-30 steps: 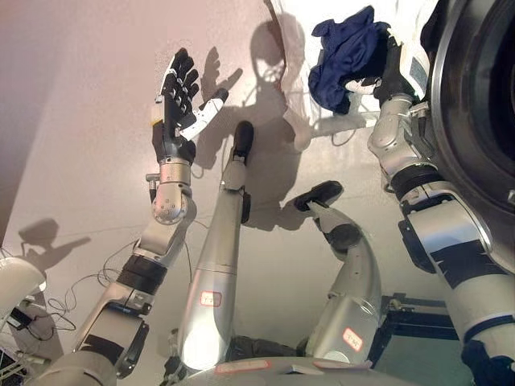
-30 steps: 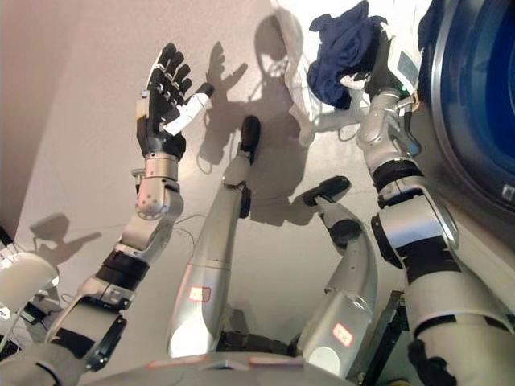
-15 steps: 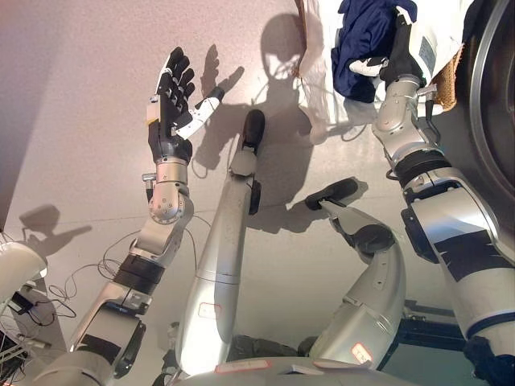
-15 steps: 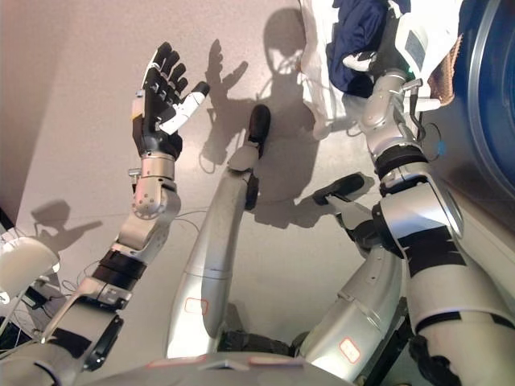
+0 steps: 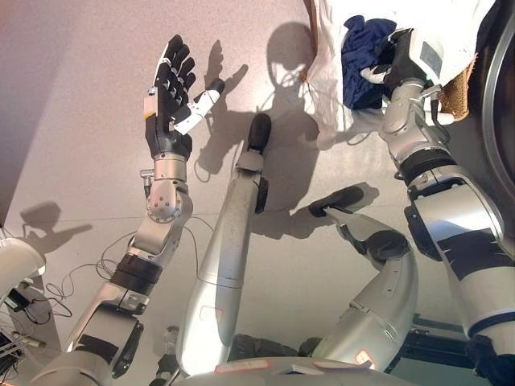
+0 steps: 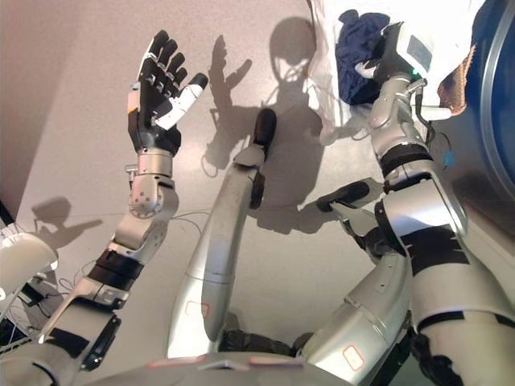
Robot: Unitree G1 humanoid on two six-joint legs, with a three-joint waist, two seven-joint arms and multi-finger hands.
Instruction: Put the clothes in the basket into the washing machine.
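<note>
A dark blue garment [image 5: 360,58] lies bunched against the white liner [image 5: 328,72] of a basket with a woven brown rim [image 5: 460,90] at the top right. My right hand [image 5: 396,63] is at the garment, with its fingers curled on the cloth. The washing machine's round front [image 6: 494,64] fills the right edge, close beside the basket. My left hand [image 5: 171,95] is raised over the floor at the upper left, open and empty, fingers spread.
A white object [image 5: 16,272] and loose cables [image 5: 76,281] lie on the floor at the lower left. A dark frame [image 5: 438,347] shows at the lower right. Bare grey floor lies between my left hand and the basket.
The camera has shifted, bringing more of the basket's white liner into view. My right hand is closing on the blue garment, which now looks more bunched. My left hand stays raised and open.
</note>
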